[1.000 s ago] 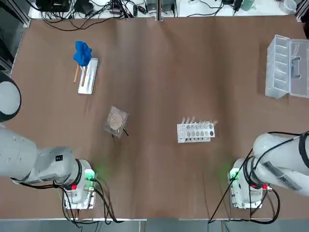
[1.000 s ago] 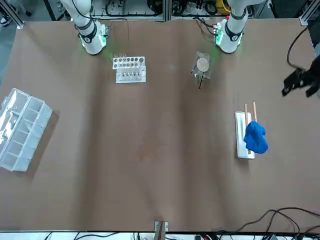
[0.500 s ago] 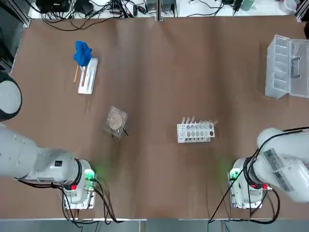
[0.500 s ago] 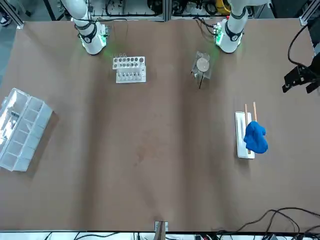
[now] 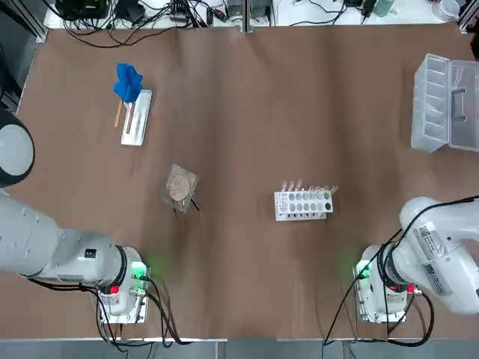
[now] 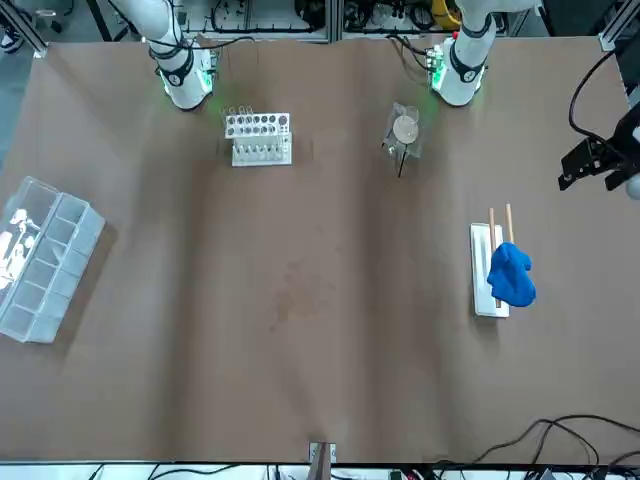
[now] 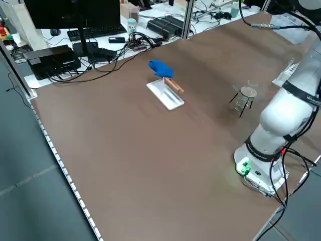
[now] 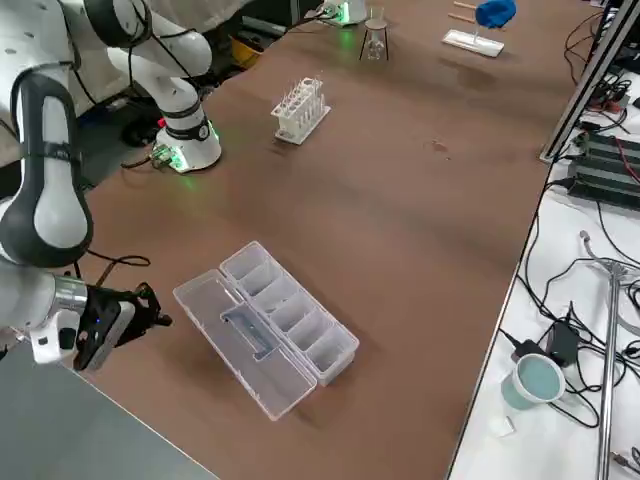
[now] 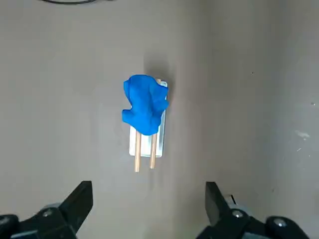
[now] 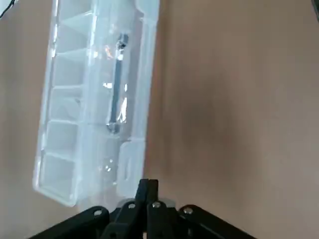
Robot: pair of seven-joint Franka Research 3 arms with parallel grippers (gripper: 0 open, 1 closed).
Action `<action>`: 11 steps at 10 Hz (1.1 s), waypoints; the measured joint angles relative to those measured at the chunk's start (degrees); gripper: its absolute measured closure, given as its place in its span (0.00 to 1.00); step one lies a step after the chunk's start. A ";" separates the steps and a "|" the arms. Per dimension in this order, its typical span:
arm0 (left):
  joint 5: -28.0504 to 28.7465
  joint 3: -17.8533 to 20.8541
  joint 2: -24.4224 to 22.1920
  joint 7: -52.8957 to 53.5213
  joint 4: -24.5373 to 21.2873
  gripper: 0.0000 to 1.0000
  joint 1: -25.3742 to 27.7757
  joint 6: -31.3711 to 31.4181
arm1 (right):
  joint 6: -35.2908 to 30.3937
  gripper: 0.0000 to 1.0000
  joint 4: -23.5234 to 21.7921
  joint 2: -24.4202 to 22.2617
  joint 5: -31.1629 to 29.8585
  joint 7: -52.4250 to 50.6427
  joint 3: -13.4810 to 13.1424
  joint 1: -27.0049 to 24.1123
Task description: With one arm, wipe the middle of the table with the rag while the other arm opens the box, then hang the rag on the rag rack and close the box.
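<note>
The bright blue rag [image 5: 127,81] hangs bunched on the far end of the rag rack [image 5: 137,117], at the table's [image 5: 247,112] far left. My left gripper [image 6: 575,175] hovers high off to the left of it. In the left wrist view it [image 9: 147,209] is open, with the rag [image 9: 144,103] and the rack's rods [image 9: 143,152] far below. The clear box [image 5: 447,102] lies flat at the far right, its clear handle [image 10: 117,84] on the lid. My right gripper [image 8: 158,320] hangs beside the box [image 8: 268,325], apart from it, shut on nothing [image 10: 148,186].
A white test-tube rack [image 5: 303,202] stands right of the table's middle. A small clear stand with a round disc [image 5: 179,185] is left of the middle. Cables and gear line the far edge [image 5: 150,15]. Both arm bases [image 5: 120,288] sit at the near edge.
The right arm has swung a little outward, and the left gripper has shifted slightly. The rag, rack and box have not moved.
</note>
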 joint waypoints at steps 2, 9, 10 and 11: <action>0.00 -0.01 0.07 -0.02 -0.03 0.01 -0.05 0.17 | 0.65 0.97 2.13 2.59 0.83 -0.04 0.29 -0.03; 0.00 -0.06 0.88 -0.02 -0.05 0.01 -0.28 0.48 | 2.83 0.97 4.41 9.27 5.36 -2.71 1.39 0.23; 0.00 -0.06 0.88 -0.02 -0.04 0.01 -0.28 0.48 | 1.72 0.97 4.70 9.28 5.56 -2.19 1.96 0.61; 0.00 -0.05 0.88 -0.02 -0.04 0.01 -0.27 0.49 | -0.30 0.97 5.63 9.28 5.62 -0.44 2.97 1.11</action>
